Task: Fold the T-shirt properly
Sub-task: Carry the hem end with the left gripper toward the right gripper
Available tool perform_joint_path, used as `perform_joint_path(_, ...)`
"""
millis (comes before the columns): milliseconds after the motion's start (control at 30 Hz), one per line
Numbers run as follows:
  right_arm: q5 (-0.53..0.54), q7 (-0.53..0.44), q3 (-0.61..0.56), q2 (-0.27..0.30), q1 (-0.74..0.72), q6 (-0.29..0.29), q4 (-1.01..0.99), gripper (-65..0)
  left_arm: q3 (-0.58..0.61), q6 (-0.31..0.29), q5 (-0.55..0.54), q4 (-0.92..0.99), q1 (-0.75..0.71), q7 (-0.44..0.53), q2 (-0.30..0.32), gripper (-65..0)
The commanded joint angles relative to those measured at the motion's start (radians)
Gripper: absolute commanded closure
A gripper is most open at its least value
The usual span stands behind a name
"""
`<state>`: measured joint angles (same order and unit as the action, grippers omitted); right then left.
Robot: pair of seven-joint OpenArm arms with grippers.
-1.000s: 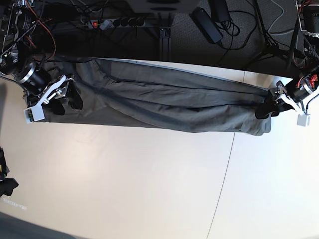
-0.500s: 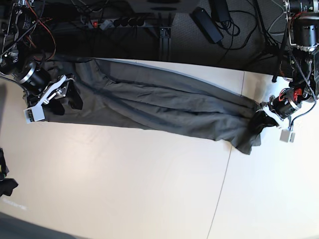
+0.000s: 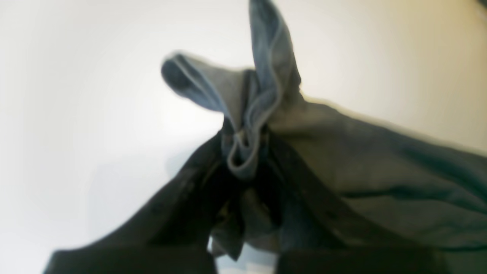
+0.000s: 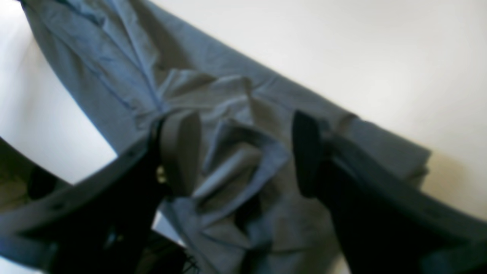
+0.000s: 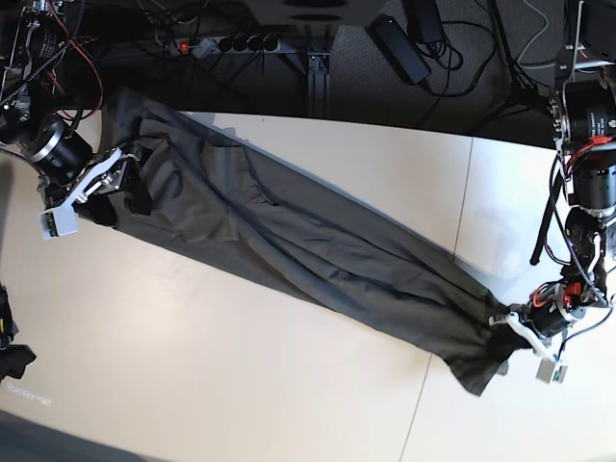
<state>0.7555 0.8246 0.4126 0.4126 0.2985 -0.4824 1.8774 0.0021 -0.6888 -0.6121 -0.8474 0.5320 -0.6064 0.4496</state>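
Change since earlier frames: left gripper (image 5: 508, 344) now much nearer the viewer at the right; T-shirt (image 5: 308, 250) now a slanting band, no longer level along the far edge.
T-shirt position: stretched over the white table (image 5: 241, 385) from far left to near right, bunched lengthwise into long folds, far-left part overhanging the table's far edge.
Left gripper: at the near-right end in the base view; jaws closed tight on a gathered pinch of T-shirt cloth (image 3: 243, 152), two loose flaps standing up past the fingertips.
Right gripper (image 5: 120, 183): at the far-left end in the base view; jaws wide apart, dark fingers (image 4: 304, 152) either side of a crumpled fold of T-shirt (image 4: 236, 171); not pinching it, contact hard to judge through blur.
Table: pale surface, thin seam (image 5: 452, 279) running near to far at the right.
Beyond the far edge: dark floor with cables and a power strip (image 5: 221, 43).
Near-left corner: small black object (image 5: 10, 351), partly cut off.
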Motion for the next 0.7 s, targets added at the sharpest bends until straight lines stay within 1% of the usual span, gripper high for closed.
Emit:
perform_joint_path(0, 0.013, -0.019, 0.010, 0.014, -0.007, -0.071, 0.014, -37.7, 0.012, -0.009, -0.028, -0.018, 0.065, 0.015, 0.016, 0.0)
perform_joint_path(33, 0.016, -0.019, 0.010, 0.014, -0.007, -0.071, 0.014, -37.7, 0.032, -0.009, -0.051, -0.021, 0.089, -0.018, 0.016, 0.0)
perform_joint_path(67, 0.018, -0.019, 0.010, 0.013, -0.007, -0.071, 0.014, -37.7, 0.053, -0.009, -0.096, -0.031, 0.110, -0.074, 0.016, 0.0)
perform_joint_path(167, 0.019, -0.019, 0.010, 0.013, -0.007, -0.071, 0.014, -37.7, 0.115, -0.009, -0.311, -0.101, 0.131, -0.310, 0.010, 0.0)
perform_joint_path(200, 0.019, -0.019, 0.010, 0.013, -0.007, -0.071, 0.014, -37.7, 0.134, -0.009, -0.341, -0.135, 0.125, -0.365, 0.002, 0.0)
perform_joint_path(233, 0.019, -0.020, 0.010, 0.013, -0.007, -0.071, 0.014, -37.7, 0.151, -0.009, -0.347, -0.172, 0.111, -0.388, -0.006, 0.0)
perform_joint_path(300, 0.014, -0.019, 0.010, 0.013, -0.006, -0.071, 0.014, -37.7, 0.188, -0.009, -0.357, -0.254, 0.067, -0.392, -0.022, 0.0)
perform_joint_path(367, 0.011, -0.020, 0.010, 0.013, -0.007, -0.071, 0.014, -37.7, 0.228, -0.009, -0.356, -0.346, 0.017, -0.395, -0.051, 0.0)
perform_joint_path(467, 0.011, -0.022, 0.010, 0.013, -0.007, -0.071, 0.014, -37.7, 0.285, -0.009, -0.342, -0.497, -0.073, -0.408, -0.110, 0.0)
perform_joint_path(533, 0.011, -0.022, 0.010, 0.013, -0.007, -0.071, 0.014, -37.7, 0.325, 0.003, -0.315, -0.584, -0.134, -0.407, -0.150, 0.0)
perform_joint_path(600, 0.011, -0.024, 0.010, 0.014, -0.007, -0.072, 0.014, -37.7, 0.365, 0.027, -0.285, -0.644, -0.180, -0.404, -0.184, 0.0)
perform_joint_path(667, 0.011, -0.024, 0.010, 0.014, -0.007, -0.072, 0.014, -37.7, 0.403, 0.027, -0.273, -0.668, -0.209, -0.395, -0.212, 0.0)
